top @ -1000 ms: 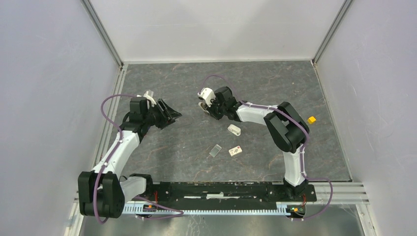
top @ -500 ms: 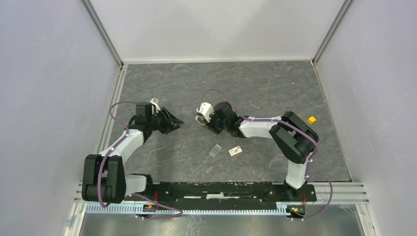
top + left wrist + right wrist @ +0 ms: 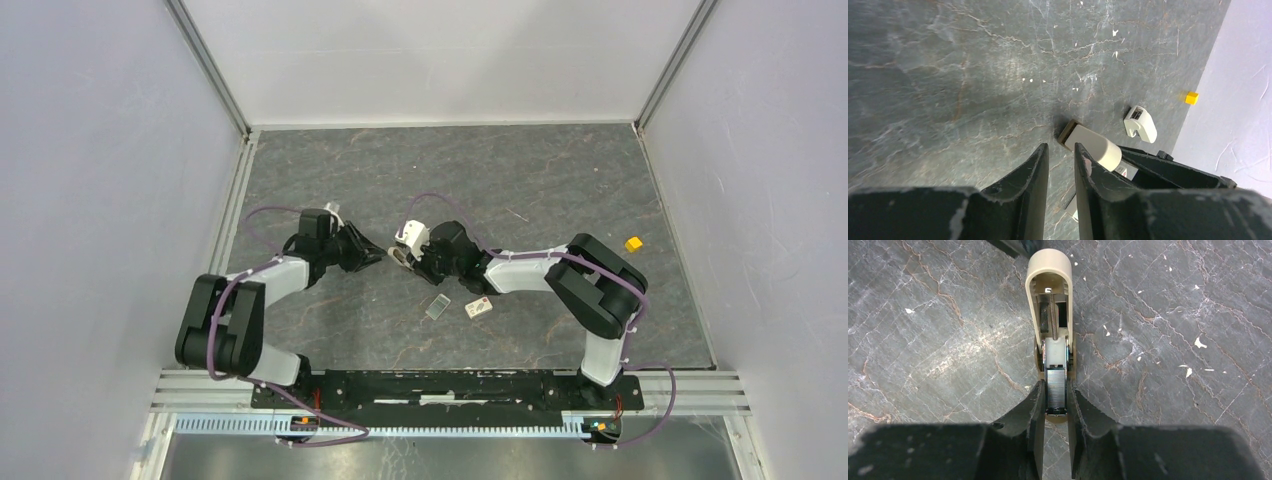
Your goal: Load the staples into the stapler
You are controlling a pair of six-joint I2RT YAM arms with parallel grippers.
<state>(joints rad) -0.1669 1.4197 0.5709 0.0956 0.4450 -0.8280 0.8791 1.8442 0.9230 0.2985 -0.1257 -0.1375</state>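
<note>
Right wrist view had my right jaws clenched on the front, staple-holding end of the cream plastic stapler (image 3: pixel 1049 270). It was opened out above the grey marbled worktop (image 3: pixel 1173 300) with its channel facing the camera. Whether its base touched the stone, I could not tell. In the channel sat a thin spring rod, a metal pusher and, between my fingertips (image 3: pixel 1034 405), a ribbed grey block. I took the block for staples but could not be sure.

My left jaws were drawn close, with only a slit between them and nothing in it. They hovered just beside the stapler's rounded nose.

I judged the step to be steadying the opened stapler for closing. The next move called for my left jaws to part, reach the stapler and help close it.

Towards the arm bases, the thin grey rectangular strip (image 3: pixel 438 306) and the small flat white box with red-and-dark print (image 3: pixel 479 307) lay near each other, close to my right forearm. A small white plastic piece (image 3: pixel 1140 124) and a yellow cube (image 3: pixel 1191 98) lay farther off.
</note>
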